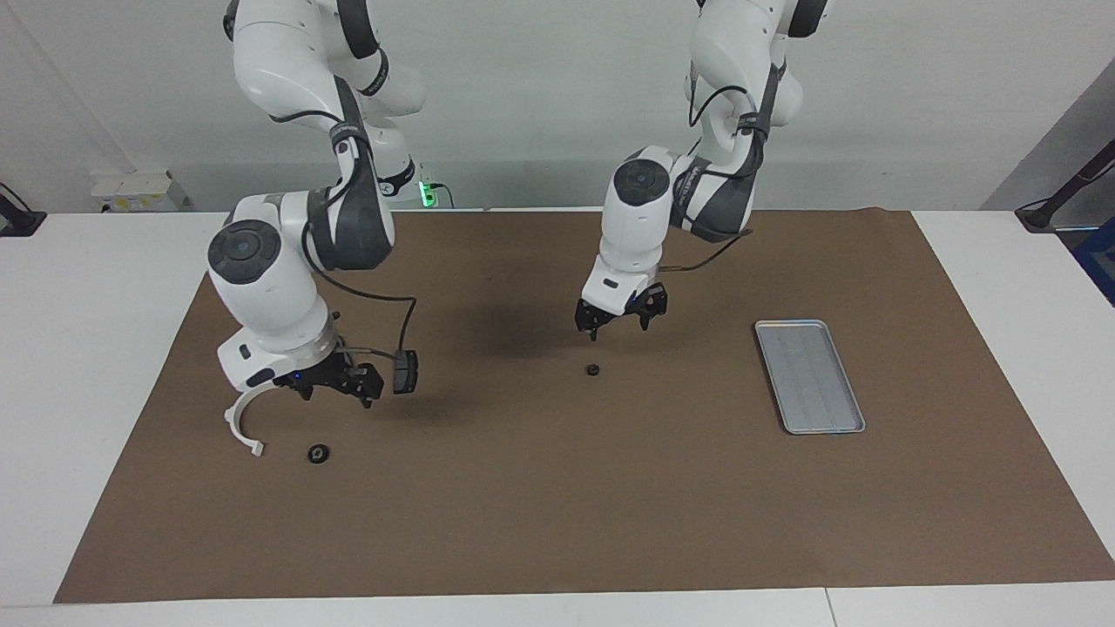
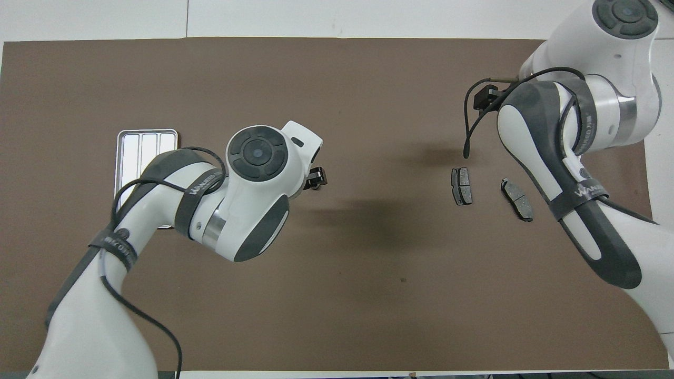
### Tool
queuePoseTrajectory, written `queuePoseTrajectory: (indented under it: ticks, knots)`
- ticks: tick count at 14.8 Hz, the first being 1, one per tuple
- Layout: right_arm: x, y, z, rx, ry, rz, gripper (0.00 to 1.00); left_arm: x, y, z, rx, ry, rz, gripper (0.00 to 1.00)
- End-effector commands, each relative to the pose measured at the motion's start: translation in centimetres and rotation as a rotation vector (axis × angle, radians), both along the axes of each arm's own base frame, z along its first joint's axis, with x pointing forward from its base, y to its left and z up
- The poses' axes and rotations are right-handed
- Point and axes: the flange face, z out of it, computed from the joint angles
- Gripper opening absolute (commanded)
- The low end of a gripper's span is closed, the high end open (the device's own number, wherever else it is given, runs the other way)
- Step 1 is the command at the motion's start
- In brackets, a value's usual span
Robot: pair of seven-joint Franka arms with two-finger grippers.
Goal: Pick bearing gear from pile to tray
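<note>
Step in hand: handover by way of the mat, as judged; one small black bearing gear (image 1: 592, 370) lying alone mid-mat, between the pile and the tray (image 1: 810, 376), well apart from both.
Left gripper (image 1: 620, 319): poised just above that gear, jaws spread wide and empty, tips pointing down; no contact visible in the facing view.
Right gripper (image 1: 335, 386): high over the pile at the right arm's end of the table, jaws open, nothing held.
Pile: white arc bracket (image 1: 246, 420) partly masked by the right gripper; one dark brake-pad plate (image 1: 405, 372) just beside that gripper; a second brake-pad plate (image 2: 517, 198) visible from overhead only; a second black round piece (image 1: 319, 453) farther from the robots than the bracket, close to it.
Tray: toward the left arm's end of the table, nothing visible in it in the facing view; partly covered by the left arm in the overhead view.
Progress: no gear delivered yet, as judged.
Next move, left: straight descent, jaws centred either side of the small gear, closure, lift, carry to the tray.
Next move, right: probably a reach for the remaining round piece.
Caution: small, low part; little tolerance for an off-centre closure.
</note>
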Motion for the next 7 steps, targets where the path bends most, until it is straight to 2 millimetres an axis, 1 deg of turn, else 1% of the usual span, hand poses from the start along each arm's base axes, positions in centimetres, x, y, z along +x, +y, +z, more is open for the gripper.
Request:
queuePoseTrajectory:
  ticks: [1,2,4,6,7]
  knots:
    - [-1.5,-2.0,-2.1,-0.015,-0.046,0.062,1.00,2.1,-1.4,-1.0,-0.018,-0.042,0.011,1.00]
    - [-1.5,-2.8,-2.9,-0.014,-0.060,0.063,1.00,2.1,-1.4,-1.4,-0.029,-0.052,0.011,1.00]
    - [-1.3,-3.3,-4.4,-0.012,-0.078,0.069,1.00,1.9,-0.9,-2.8,-0.037,-0.053,0.008,1.00]
    - [-0.8,-4.4,-6.3,-0.008,-0.088,0.056,1.00,1.0,-0.7,-4.4,-0.043,-0.060,0.003,1.00]
    - [-0.6,-4.5,-7.2,-0.006,-0.092,0.056,1.00,0.6,-0.6,-5.0,-0.045,-0.061,-0.001,1.00]
